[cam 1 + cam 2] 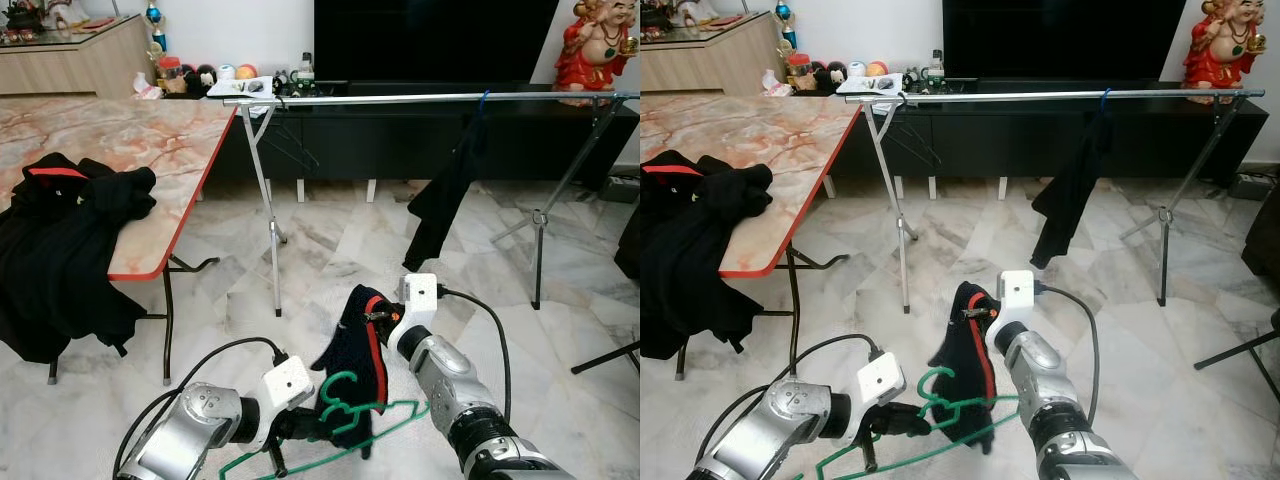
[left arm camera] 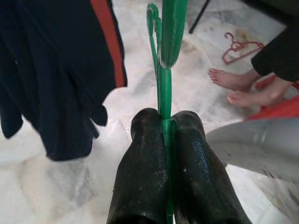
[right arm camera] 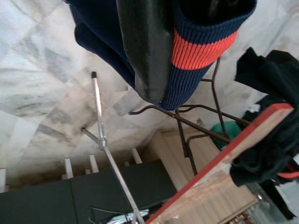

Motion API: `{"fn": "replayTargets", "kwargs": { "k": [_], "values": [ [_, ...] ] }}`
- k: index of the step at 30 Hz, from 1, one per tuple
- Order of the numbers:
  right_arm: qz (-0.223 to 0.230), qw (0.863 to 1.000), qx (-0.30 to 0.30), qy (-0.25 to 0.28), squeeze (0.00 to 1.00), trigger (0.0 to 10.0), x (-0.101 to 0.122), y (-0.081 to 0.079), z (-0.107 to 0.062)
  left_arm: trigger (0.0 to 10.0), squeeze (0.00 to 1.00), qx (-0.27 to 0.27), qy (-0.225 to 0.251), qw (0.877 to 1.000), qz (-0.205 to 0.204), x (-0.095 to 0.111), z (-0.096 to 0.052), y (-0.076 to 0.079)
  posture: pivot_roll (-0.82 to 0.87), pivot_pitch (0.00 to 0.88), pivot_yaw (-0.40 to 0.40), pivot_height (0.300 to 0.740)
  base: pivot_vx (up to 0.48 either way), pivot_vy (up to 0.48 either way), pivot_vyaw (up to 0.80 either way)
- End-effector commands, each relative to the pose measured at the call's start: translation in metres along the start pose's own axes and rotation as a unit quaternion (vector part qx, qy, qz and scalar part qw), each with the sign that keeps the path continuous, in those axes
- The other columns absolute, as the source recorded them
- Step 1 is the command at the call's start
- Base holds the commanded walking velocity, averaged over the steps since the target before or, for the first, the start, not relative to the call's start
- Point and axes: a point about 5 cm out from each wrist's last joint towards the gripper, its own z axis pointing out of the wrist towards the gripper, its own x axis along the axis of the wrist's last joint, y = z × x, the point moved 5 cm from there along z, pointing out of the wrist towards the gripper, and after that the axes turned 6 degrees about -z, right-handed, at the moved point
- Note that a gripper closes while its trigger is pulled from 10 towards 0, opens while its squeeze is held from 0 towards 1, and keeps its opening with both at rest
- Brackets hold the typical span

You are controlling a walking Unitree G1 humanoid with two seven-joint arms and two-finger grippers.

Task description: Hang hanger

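A green plastic hanger point(image 1: 340, 415) hangs low in front of me, its wire pinched between the two black fingers point(image 2: 145, 177) of my left gripper point(image 1: 300, 425), which is shut on it. My right gripper point(image 1: 378, 312) is shut on the collar of a dark navy garment point(image 1: 355, 355) with a red-orange stripe; the cloth droops beside the hanger's hook. The same striped collar point(image 3: 205, 42) wraps one black finger in the right wrist view. Beyond stands a silver clothes rail point(image 1: 430, 98) on folding legs, with one dark garment point(image 1: 445, 190) hanging from it.
A marble-topped folding table point(image 1: 150, 140) with a red edge stands at the left, with black clothes point(image 1: 60, 240) heaped over its near side. A black TV cabinet point(image 1: 420, 130) runs along the back wall. A person's bare feet point(image 2: 238, 86) and a pink hanger point(image 2: 238, 46) are on the marble floor.
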Motion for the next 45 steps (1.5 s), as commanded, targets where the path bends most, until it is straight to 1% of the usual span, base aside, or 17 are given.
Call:
{"fn": "replayTargets", "kwargs": {
  "k": [1,2,5,7,11,13,17,21,25,29,34,37,38,42,43,44,45],
  "values": [
    [0.004,1.0,0.01,0.017,0.0,10.0,0.007,-0.003,0.001,10.0,0.0,0.045,0.017,0.999,0.002,0.006,-0.001,-0.015,0.13,0.025,0.001,0.74,0.0,0.0,0.0],
    [0.004,1.0,0.01,0.017,0.0,10.0,0.007,-0.003,0.001,10.0,0.0,0.045,0.017,0.999,0.002,0.006,-0.001,-0.015,0.13,0.025,0.001,0.74,0.0,0.0,0.0],
    [0.005,1.0,0.009,0.013,0.0,10.0,0.003,-0.003,-0.001,10.0,0.0,0.087,0.034,0.996,-0.005,0.01,0.002,-0.026,0.13,0.025,0.001,0.74,0.0,0.0,0.0],
    [0.003,1.0,-0.001,0.01,0.0,10.0,0.001,0.0,-0.002,10.0,0.0,0.106,0.036,0.994,-0.007,0.01,0.001,-0.032,0.13,0.027,0.003,0.74,0.0,0.0,0.0],
    [0.002,1.0,-0.008,0.009,0.0,10.0,0.0,0.003,-0.004,10.0,0.0,0.113,0.027,0.993,0.001,0.006,-0.001,-0.035,0.13,0.027,0.003,0.74,0.0,0.0,0.0],
    [-0.003,1.0,-0.019,0.008,0.0,10.0,0.0,0.008,-0.006,10.0,0.0,0.124,0.009,0.992,0.011,-0.001,-0.007,-0.04,0.13,0.028,0.003,0.74,0.0,0.0,0.0],
    [-0.008,0.999,-0.036,0.002,0.0,10.0,-0.002,0.015,-0.008,10.0,0.0,0.134,-0.012,0.991,0.017,-0.01,-0.015,-0.044,0.13,0.028,0.003,0.74,0.0,0.0,0.0],
    [-0.006,0.999,-0.054,-0.001,0.0,10.0,-0.003,0.022,-0.011,10.0,0.0,0.142,-0.023,0.989,0.02,-0.016,-0.02,-0.046,0.13,0.028,0.003,0.74,0.0,0.0,0.0],
    [-0.012,0.998,-0.062,-0.006,0.0,10.0,-0.004,0.026,-0.012,10.0,0.0,0.146,-0.028,0.989,0.023,-0.019,-0.022,-0.049,0.14,0.025,0.003,0.74,0.0,0.0,0.0],
    [-0.018,0.997,-0.08,-0.016,0.0,10.0,-0.007,0.032,-0.015,10.0,0.0,0.15,-0.04,0.987,0.033,-0.023,-0.024,-0.05,0.13,0.022,0.002,0.74,0.0,0.0,0.0],
    [-0.024,0.996,-0.086,-0.028,0.0,10.0,-0.013,0.036,-0.019,10.0,0.0,0.157,-0.042,0.986,0.037,-0.024,-0.024,-0.051,0.14,0.021,0.002,0.74,0.0,0.0,0.0],
    [-0.037,0.995,-0.082,-0.049,0.0,10.0,-0.023,0.035,-0.021,10.0,0.0,0.163,-0.029,0.985,0.039,-0.021,-0.023,-0.052,0.14,0.024,-0.001,0.74,0.0,0.0,0.0],
    [-0.042,0.995,-0.076,-0.056,0.0,10.0,-0.027,0.033,-0.023,10.0,0.0,0.154,-0.015,0.987,0.037,-0.016,-0.021,-0.048,0.14,0.024,-0.001,0.74,0.0,0.0,0.0],
    [-0.05,0.994,-0.073,-0.065,0.0,10.0,-0.032,0.032,-0.024,10.0,0.0,0.141,0.001,0.989,0.033,-0.011,-0.019,-0.043,0.14,0.024,-0.001,0.74,0.0,0.0,0.0],
    [-0.054,0.993,-0.076,-0.075,0.0,10.0,-0.037,0.033,-0.026,10.0,0.0,0.134,0.009,0.99,0.031,-0.008,-0.018,-0.041,0.14,0.025,0.0,0.74,0.0,0.0,0.0],
    [-0.062,0.989,-0.091,-0.101,0.0,10.0,-0.047,0.036,-0.03,10.0,0.0,0.119,0.021,0.992,0.023,-0.004,-0.017,-0.036,0.14,0.025,0.0,0.74,0.0,0.0,0.0],
    [-0.064,0.986,-0.1,-0.113,0.0,10.0,-0.052,0.039,-0.032,10.0,0.0,0.112,0.023,0.993,0.022,-0.002,-0.017,-0.034,0.14,0.025,0.001,0.74,0.0,0.0,0.0]
  ]
}}
